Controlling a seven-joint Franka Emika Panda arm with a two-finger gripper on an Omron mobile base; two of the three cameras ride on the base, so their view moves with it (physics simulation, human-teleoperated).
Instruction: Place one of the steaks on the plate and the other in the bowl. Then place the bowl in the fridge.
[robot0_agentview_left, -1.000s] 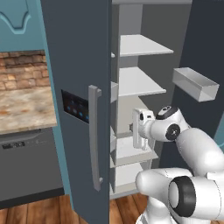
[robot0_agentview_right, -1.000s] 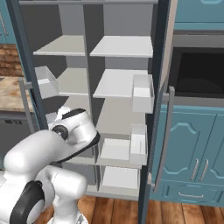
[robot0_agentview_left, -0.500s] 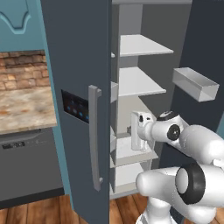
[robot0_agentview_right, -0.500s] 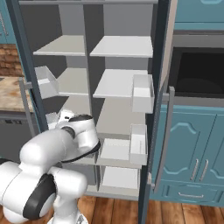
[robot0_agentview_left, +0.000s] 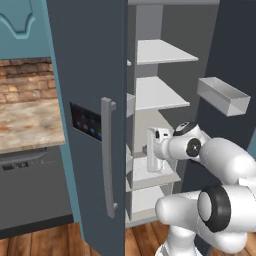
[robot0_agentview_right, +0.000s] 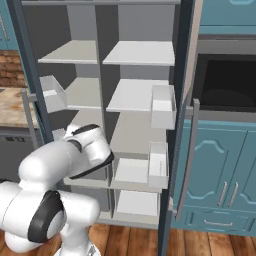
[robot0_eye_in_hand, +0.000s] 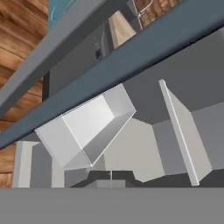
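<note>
Pushing a Fridge Door Further Open

Standing straight ahead of the base, the fridge (robot0_agentview_left: 90, 75) has both doors swung wide, its pale shelves bare where they can be seen. The gripper (robot0_agentview_left: 154, 167) sits inside the left compartment, just above a lower shelf (robot0_agentview_left: 145, 177), its jaws clenched together on nothing (in the hand view the two dark tips (robot0_eye_in_hand: 110, 178) meet with no gap).

Judging from that, the step in hand is to push the left door further open so the bowl can be carried in. To do it well, move the hand sideways to the left, against the left door's inner side, rather than drawing it straight back; the left door's edge and its handle (robot0_agentview_left: 107, 155) are close on one side, and a door bin (robot0_eye_in_hand: 87, 131) hangs near the hand. Keep the wrist level so it clears the shelf above (robot0_agentview_left: 160, 95). Nudging the door the other way risks narrowing the gap needed later.
</note>
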